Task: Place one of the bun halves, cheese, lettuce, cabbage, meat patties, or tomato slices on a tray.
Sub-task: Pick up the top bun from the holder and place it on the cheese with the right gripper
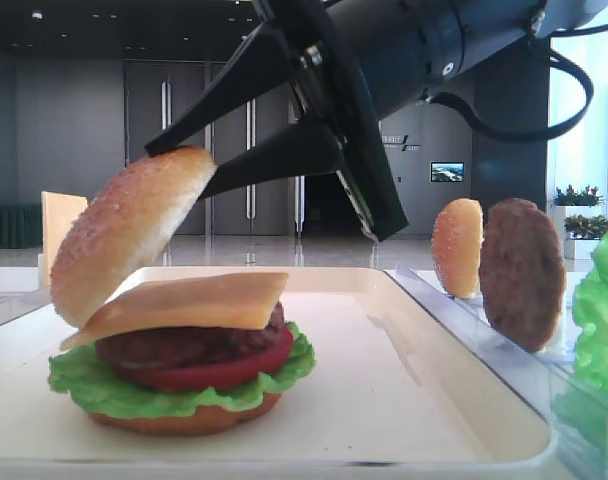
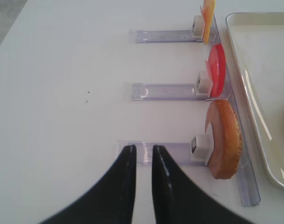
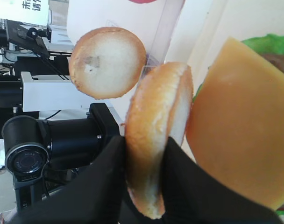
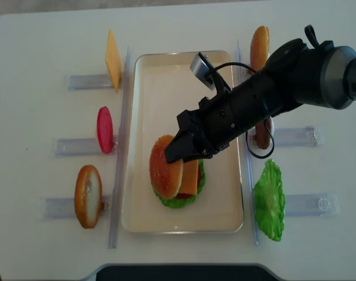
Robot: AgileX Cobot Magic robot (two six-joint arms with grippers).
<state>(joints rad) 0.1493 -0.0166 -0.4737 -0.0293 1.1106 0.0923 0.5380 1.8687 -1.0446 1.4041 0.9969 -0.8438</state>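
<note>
On the cream tray stands a stack: bottom bun, lettuce, tomato slice, meat patty and cheese on top. My right gripper is shut on a speckled bun half, held tilted, almost on edge, against the stack's left side and touching the cheese's corner. In the right wrist view the fingers clamp the bun half beside the cheese. My left gripper hovers over the bare table, jaws a narrow gap apart with nothing between them.
Clear racks flank the tray. On the left stand a cheese slice, a tomato slice and a bun half. On the right stand a bun half, a patty partly behind the arm, and lettuce.
</note>
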